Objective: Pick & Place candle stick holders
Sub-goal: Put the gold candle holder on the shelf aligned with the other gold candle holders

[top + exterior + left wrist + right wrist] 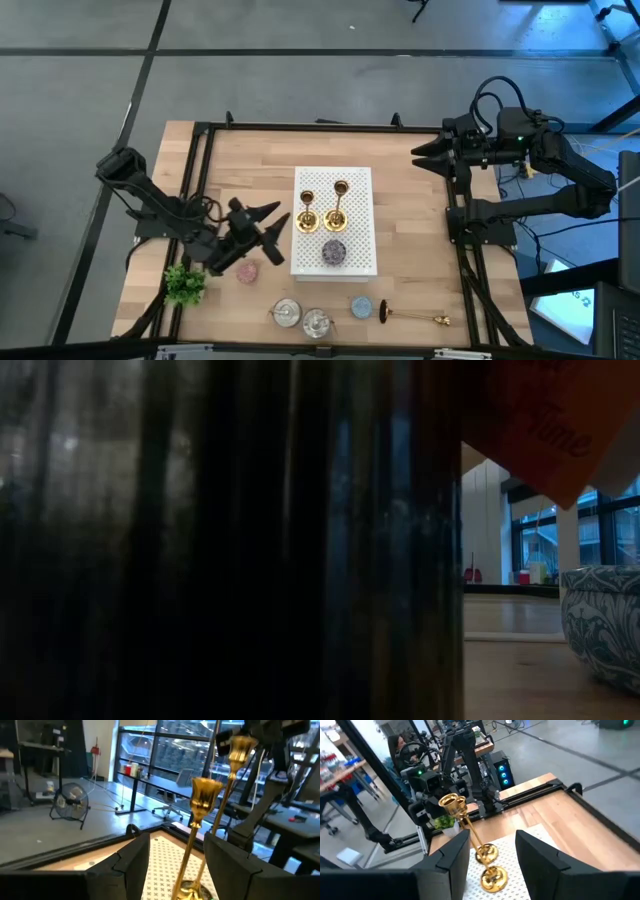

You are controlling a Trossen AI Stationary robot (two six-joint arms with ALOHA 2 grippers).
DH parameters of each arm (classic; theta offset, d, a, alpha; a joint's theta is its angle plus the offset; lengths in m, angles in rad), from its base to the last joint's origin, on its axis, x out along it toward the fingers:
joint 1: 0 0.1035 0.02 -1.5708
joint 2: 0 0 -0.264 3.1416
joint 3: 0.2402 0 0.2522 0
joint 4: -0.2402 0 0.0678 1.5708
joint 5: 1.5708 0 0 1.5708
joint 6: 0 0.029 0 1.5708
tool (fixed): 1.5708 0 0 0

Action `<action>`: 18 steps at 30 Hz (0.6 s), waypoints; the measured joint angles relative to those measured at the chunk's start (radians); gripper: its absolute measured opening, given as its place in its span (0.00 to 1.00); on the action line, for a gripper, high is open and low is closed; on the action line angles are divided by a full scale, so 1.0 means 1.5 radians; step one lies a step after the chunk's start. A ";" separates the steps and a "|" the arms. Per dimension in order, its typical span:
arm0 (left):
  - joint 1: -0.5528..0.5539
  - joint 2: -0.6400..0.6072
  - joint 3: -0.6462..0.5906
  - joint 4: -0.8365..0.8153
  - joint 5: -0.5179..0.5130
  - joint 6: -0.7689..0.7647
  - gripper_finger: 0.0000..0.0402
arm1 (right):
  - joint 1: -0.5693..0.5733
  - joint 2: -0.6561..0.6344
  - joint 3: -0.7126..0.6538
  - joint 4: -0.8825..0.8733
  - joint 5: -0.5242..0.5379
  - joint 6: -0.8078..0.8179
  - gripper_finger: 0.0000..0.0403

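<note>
Two gold candle stick holders [307, 212] [338, 206] stand upright on their round bases on a white board [352, 255] at the table's middle. A third [412, 317] lies on its side on the wood near the front edge. My left gripper [283, 232] is open just left of the board. In the left wrist view its fingers stand on either side of the nearer holder's stem [192, 845] without touching it. My right gripper [422, 156] is open and empty at the table's far right. The right wrist view shows both standing holders [470, 837] from afar.
A purple disc [333, 250] lies on the board. On the wood lie a pink disc [247, 272], a small green plant [184, 284], two glass pots [286, 315] [317, 322] and a blue disc [361, 307]. A dark thing blocks most of the low view.
</note>
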 joint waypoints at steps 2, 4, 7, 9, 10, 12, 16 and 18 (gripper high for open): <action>-0.022 -0.015 0.000 0.001 -0.006 -0.022 0.45 | 0.000 0.002 0.000 0.000 0.001 0.030 0.40; -0.043 -0.031 0.000 0.001 -0.007 -0.080 0.45 | 0.000 0.004 0.000 -0.006 -0.002 0.066 0.40; -0.068 -0.054 0.000 0.001 -0.007 -0.190 0.45 | 0.011 0.006 -0.008 -0.011 -0.001 0.132 0.40; -0.080 -0.067 0.000 -0.002 -0.007 -0.233 0.45 | 0.026 0.007 -0.017 -0.029 0.012 0.196 0.40; -0.084 -0.074 0.000 -0.003 -0.007 -0.244 0.45 | 0.036 0.007 -0.021 -0.040 0.023 0.231 0.40; -0.088 -0.092 0.000 -0.005 -0.007 -0.253 0.45 | 0.057 0.010 -0.028 -0.071 0.046 0.286 0.40; -0.081 -0.134 0.000 -0.044 -0.012 -0.240 0.45 | 0.123 0.021 -0.042 -0.112 0.109 0.335 0.40; -0.072 -0.157 0.000 -0.067 -0.029 -0.240 0.45 | 0.161 0.027 -0.051 -0.113 0.155 0.364 0.40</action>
